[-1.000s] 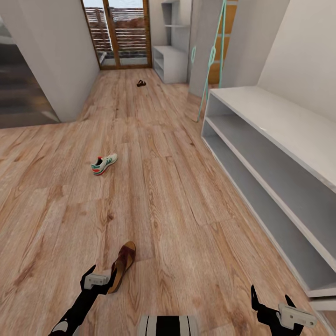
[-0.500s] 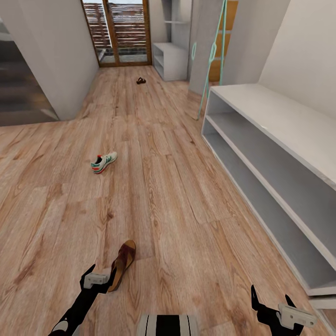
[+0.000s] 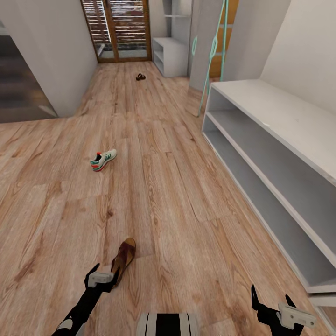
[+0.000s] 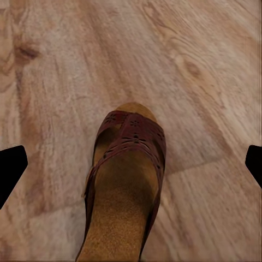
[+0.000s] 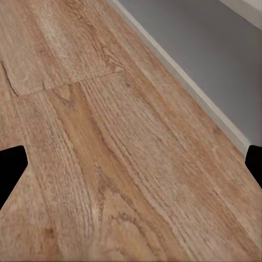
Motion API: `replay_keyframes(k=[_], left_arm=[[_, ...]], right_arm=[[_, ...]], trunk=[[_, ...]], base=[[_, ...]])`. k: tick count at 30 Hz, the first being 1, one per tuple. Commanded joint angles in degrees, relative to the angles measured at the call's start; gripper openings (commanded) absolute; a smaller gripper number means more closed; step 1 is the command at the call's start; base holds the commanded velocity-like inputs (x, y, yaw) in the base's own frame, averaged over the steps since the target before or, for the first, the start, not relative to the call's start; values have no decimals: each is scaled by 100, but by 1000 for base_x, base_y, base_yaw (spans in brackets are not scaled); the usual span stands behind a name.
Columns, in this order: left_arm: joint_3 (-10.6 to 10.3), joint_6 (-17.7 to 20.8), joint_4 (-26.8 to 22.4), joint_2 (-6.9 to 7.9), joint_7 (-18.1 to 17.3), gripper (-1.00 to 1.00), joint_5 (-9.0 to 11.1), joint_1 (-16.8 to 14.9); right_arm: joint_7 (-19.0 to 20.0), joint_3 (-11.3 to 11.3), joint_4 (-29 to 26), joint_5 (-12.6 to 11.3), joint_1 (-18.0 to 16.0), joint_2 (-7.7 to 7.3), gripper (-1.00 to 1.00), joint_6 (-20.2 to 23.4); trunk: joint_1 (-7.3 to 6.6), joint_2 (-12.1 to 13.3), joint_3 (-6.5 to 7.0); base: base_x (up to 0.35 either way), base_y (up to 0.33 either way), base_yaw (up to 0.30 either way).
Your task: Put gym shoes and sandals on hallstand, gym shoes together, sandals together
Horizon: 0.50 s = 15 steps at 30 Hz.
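Observation:
A dark brown sandal (image 3: 124, 258) lies on the corridor floor (image 3: 177, 200) close in front of me, toe pointing away. My left gripper (image 3: 105, 269) hovers open over its heel end. In the left wrist view the sandal (image 4: 128, 180) sits between the spread fingertips (image 4: 11, 164). One white gym shoe (image 3: 103, 160) with green stripes lies further off to the left. A second sandal (image 3: 140, 76) lies far down the corridor. The hallstand (image 3: 280, 116) stands empty on the right. My right gripper (image 3: 270, 297) is open above bare floor (image 5: 109, 164) beside the hallstand's bottom tier (image 5: 218, 43).
A slim teal frame (image 3: 212, 51) leans by the hallstand's far end. A small white shelf unit (image 3: 170, 56) and a slatted glass door (image 3: 116, 28) close the corridor's far end. A grey wall corner (image 3: 60, 60) juts in on the left.
The head view has shifted a little, so the far things sit higher in the picture. My left gripper has edged closer over the near sandal's heel. The shoes have not moved.

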Motion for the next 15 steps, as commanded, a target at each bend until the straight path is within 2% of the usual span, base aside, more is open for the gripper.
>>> replay_keyframes(k=[1,15], left_arm=[[-1,1,9,-7,-6,100,-16,-6],[0,6,50,-5,-31,100,-176,-23]], right_arm=[[0,0,0,0,0,2,100,1],[0,-1,3,0,0,4,100,3]], trunk=[[0,0,-9],[0,0,-128]], base=[[0,0,0],[0,0,0]])
